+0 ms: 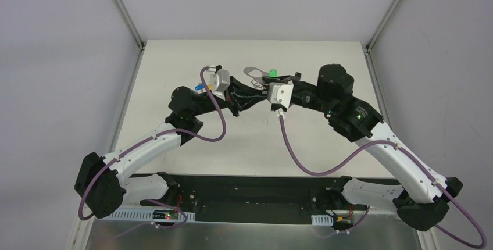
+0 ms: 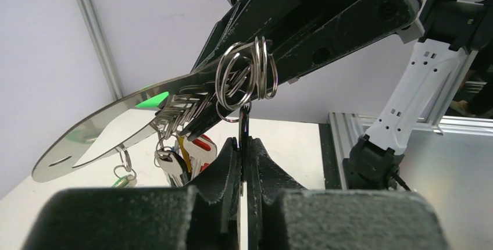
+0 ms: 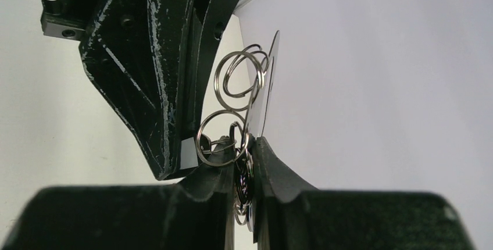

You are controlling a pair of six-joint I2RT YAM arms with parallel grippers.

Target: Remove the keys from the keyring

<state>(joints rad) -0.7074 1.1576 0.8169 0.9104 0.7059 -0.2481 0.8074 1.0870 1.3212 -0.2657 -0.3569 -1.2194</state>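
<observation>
Steel coils hang in mid-air between the two arms, well above the counter.

On the left, the left claw is clenched on a thin piece seen edge-on just beneath the coils of the keyring, seemingly one of its small loops. In the middle, the keyring's bundle carries a polished flat tag, and the keys dangle below it, one with a red head. On the right, the right claw is gripping the lower loops of the same bundle.

I judge this to be the working-off step: the ring is held from both sides so that one link can be fed round and out. The next move calls for a small, careful twist of one wrist against the other, without either grip slipping.

Much is hard to read. Neither wrist view shows the split in any coil or how many keys remain. From above, the arms cover the grasp, leaving a green head. A blue speck by the left wrist may be a key, but I cannot tell.
</observation>
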